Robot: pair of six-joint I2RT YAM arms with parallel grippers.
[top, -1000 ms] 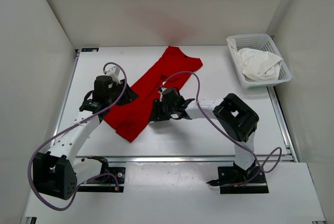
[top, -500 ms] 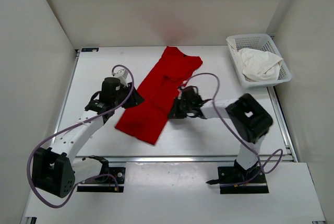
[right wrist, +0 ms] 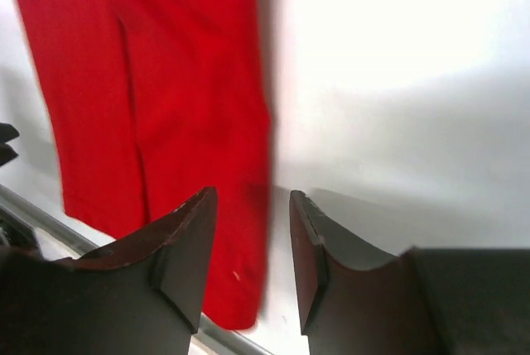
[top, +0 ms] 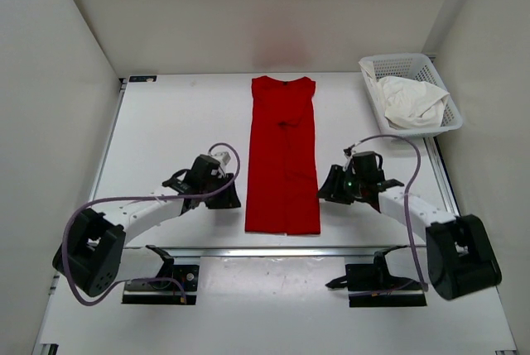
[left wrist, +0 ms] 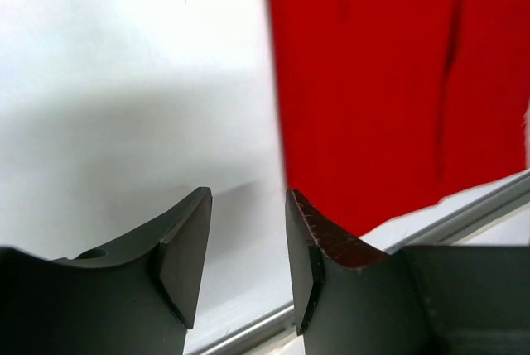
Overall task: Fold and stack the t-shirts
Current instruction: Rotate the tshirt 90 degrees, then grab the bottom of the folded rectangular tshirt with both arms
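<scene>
Both arms lie low, flanking the red shirt point(top: 282, 156) — left tool point(left wrist: 248, 195), right tool point(right wrist: 252, 194) part-open, empty.

No readable text, labels, brands, numbers or signs in any of 3 views
</scene>
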